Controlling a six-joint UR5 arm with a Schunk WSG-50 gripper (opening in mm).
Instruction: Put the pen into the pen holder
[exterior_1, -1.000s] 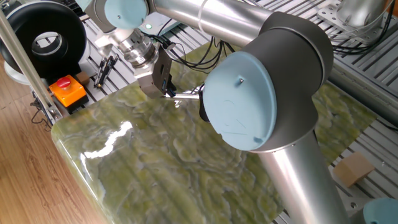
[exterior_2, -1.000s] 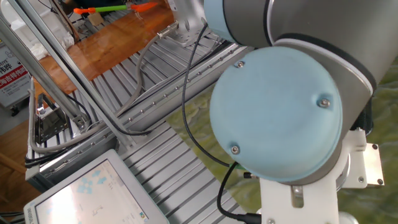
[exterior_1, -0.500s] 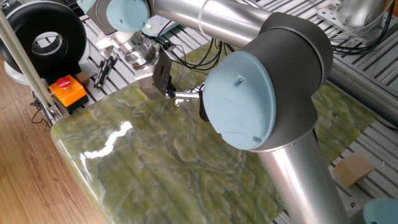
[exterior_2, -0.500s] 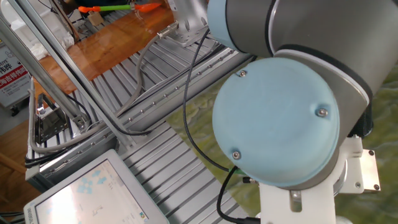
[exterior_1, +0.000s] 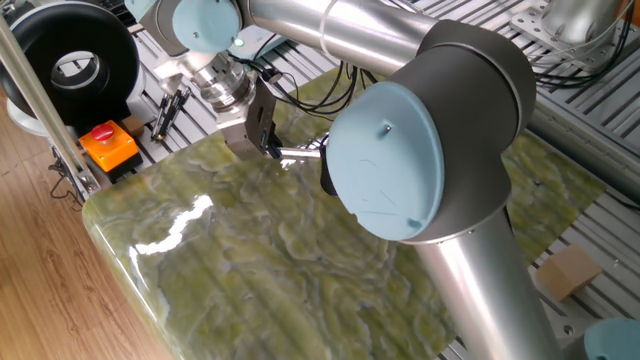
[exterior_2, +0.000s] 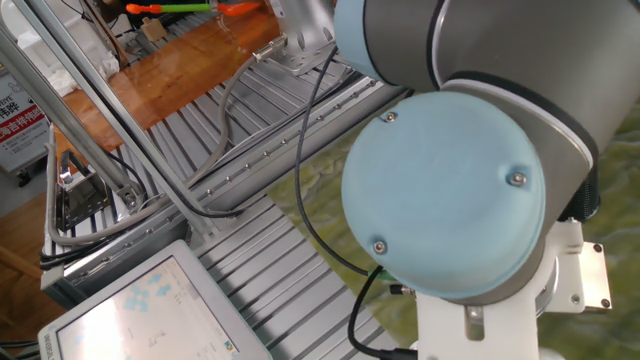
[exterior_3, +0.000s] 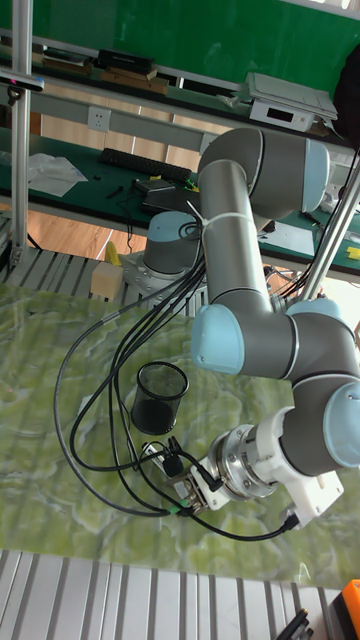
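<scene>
1. While the hand is holding the pen, its white barrel is jutting sideways from the fingers.
2. Light, stiff and slick, it is wanting a mid-barrel hold.
3. Beyond the hand, the pen holder is standing upright on the counter.

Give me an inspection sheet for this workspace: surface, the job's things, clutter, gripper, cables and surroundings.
Surface: green marbled table top, glossy, with glare.
Job's things: pen lies nearly level at the gripper; pen holder stands upright on the table, nothing seen inside it.
Clutter: nothing seen on the marbled top besides the holder and cables.
Gripper: gripper low over the table, shut on the pen's near end.
Cables: black cables loop across the table and around the holder.
Surroundings: orange box with red button, dark pens and black reel beside the table; cardboard block on the slatted frame; keyboard on the rear bench.
</scene>
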